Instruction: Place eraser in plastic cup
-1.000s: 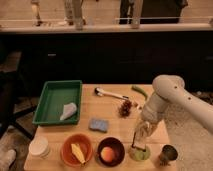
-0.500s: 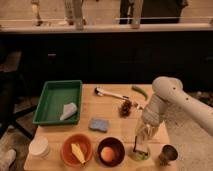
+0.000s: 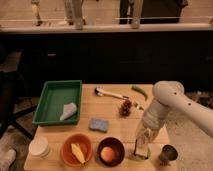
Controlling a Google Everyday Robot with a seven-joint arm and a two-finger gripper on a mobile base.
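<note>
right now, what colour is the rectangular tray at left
Green rectangular tray, camera view; gripper at pale-green plastic cup.

Gripper (image 3: 142, 146) over, poss. in, plastic cup (image 3: 135, 157) at near edge of table (image 3: 107, 107); metal cup (image 3: 168, 153) just right, bowl (image 3: 121, 148) just left.

The gripper (image 3: 142, 146) hangs low over the near right corner of a pale wooden table (image 3: 112, 107). Beyond the gripper, past the table's far edge, a dark cabinet front (image 3: 110, 60) spans the whole width. Higher still runs a light ledge (image 3: 100, 27) with upright posts or legs on it. Just right of the gripper stands a dark metal cup. The light is dim and warm
</note>
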